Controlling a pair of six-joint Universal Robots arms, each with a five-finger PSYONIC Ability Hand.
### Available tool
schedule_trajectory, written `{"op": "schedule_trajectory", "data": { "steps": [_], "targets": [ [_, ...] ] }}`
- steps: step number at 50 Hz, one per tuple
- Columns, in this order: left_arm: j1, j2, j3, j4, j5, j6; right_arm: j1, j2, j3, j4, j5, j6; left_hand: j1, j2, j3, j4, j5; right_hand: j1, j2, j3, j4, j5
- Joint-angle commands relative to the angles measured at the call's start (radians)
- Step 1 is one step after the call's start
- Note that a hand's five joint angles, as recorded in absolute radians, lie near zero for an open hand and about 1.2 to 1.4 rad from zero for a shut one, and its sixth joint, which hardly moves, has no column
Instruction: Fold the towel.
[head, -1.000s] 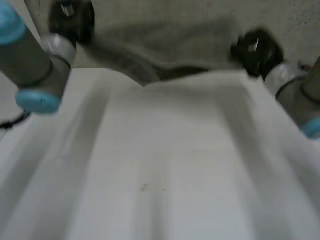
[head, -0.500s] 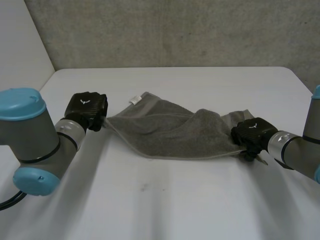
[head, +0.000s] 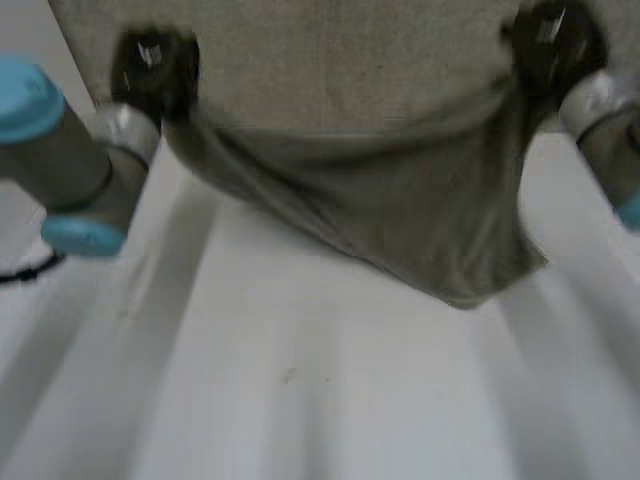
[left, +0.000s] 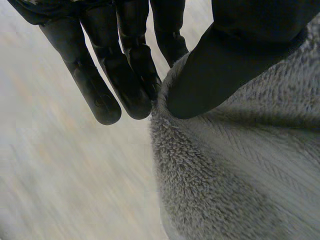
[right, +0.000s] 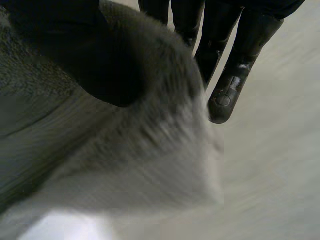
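a white table (head: 300, 400) lies below and a grey wall (head: 330, 50) stands behind. the wall is so near the cloth in tone that the towel's upper edge is hard to pick out against it. the left arm (head: 60, 150), grey with light-blue caps, crosses the left of the head view and the right arm (head: 600, 110) comes in at the right; neither covers the cloth. the towel (head: 400, 210) hangs in the air over the table, stretched between the two hands. the left hand (head: 152, 70) grasps one upper end: in its wrist view the thumb (left: 225, 65) pinches the towel's edge against the fingers (left: 125, 85). the right hand (head: 555, 45) grasps the other upper end the same way, its thumb (right: 75, 55) pressed onto the cloth and its fingers (right: 225, 80) behind it. the pinched corners themselves are hidden under the thumbs, and in the head view the fingers of both hands cannot be made out. whether the lowest fold touches the table cannot be told. the towel's long axis runs across the view from hand to hand, roughly level. its broad face is towards the camera, and the cloth sags deepest below and inward of the right hand.
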Motion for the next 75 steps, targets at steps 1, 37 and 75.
{"op": "schedule_trajectory", "data": {
  "steps": [1,37,75],
  "targets": [
    [-0.003,0.034,0.298,0.086,-0.019,-0.066,0.022,-0.164,-0.025,-0.321,0.053,0.009,0.235,0.179,0.18,0.179,0.192,0.427,0.219,0.212,0.204,0.247],
    [0.111,0.573,-0.357,-0.306,-0.016,-0.154,-0.134,-0.444,0.259,0.622,-0.139,-0.05,0.235,0.179,0.18,0.179,0.192,0.427,0.219,0.212,0.204,0.247],
    [-0.029,0.116,0.157,0.131,-0.113,-0.02,0.055,-0.159,0.08,-0.107,0.114,-0.069,0.235,0.179,0.18,0.179,0.192,0.427,0.219,0.212,0.204,0.247]
  ]
}}
